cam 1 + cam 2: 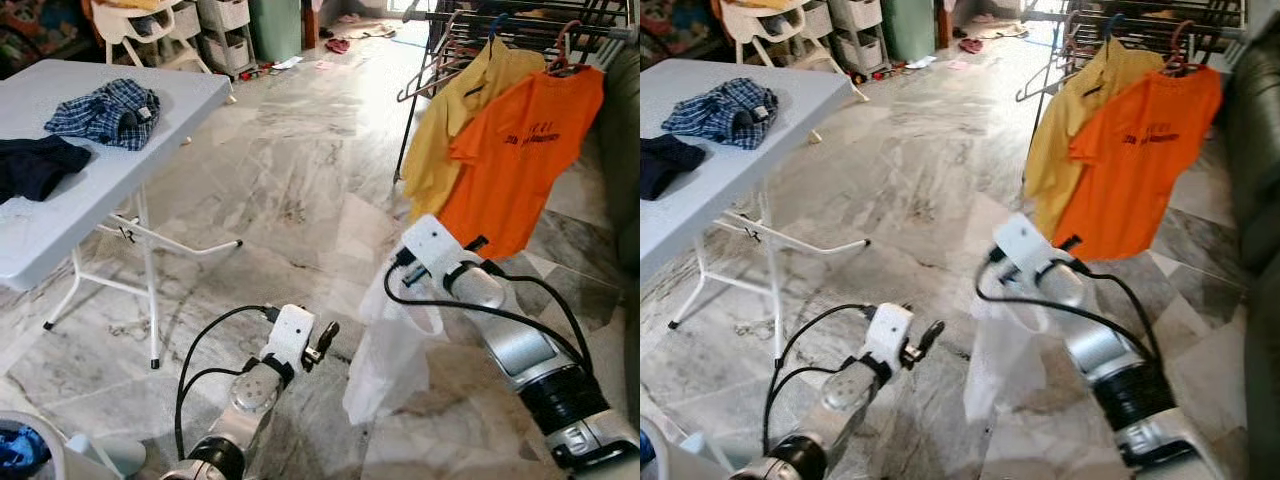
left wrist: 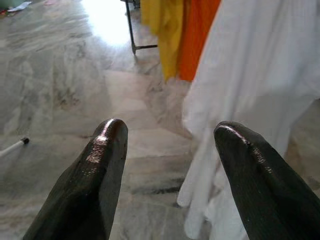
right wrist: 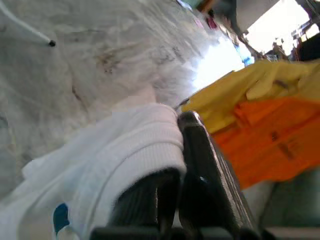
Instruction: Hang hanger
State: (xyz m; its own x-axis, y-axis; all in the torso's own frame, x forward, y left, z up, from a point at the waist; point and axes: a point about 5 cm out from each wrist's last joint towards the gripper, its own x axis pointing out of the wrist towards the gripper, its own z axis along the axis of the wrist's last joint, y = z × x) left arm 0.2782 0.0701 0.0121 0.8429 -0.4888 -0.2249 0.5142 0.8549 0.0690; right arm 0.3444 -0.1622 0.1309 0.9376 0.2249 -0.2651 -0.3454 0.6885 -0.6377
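Observation:
A white shirt [image 1: 385,350] hangs from my right gripper [image 3: 171,150], which is shut on its ribbed collar [image 3: 135,150]; its hem nearly reaches the marble floor. No hanger can be made out inside it. Beyond it to the right stands the drying rack [image 1: 520,18], carrying a yellow shirt [image 1: 450,120] and an orange shirt [image 1: 520,150] on hangers. My left gripper [image 1: 322,340] is low and to the left of the white shirt, open, with nothing between its fingers [image 2: 95,165].
A white folding table [image 1: 60,215] stands at the left with a plaid garment [image 1: 105,110] and a dark garment [image 1: 35,165] on it. A dark sofa [image 1: 625,150] lines the right edge. A laundry basket [image 1: 20,445] sits at the bottom left.

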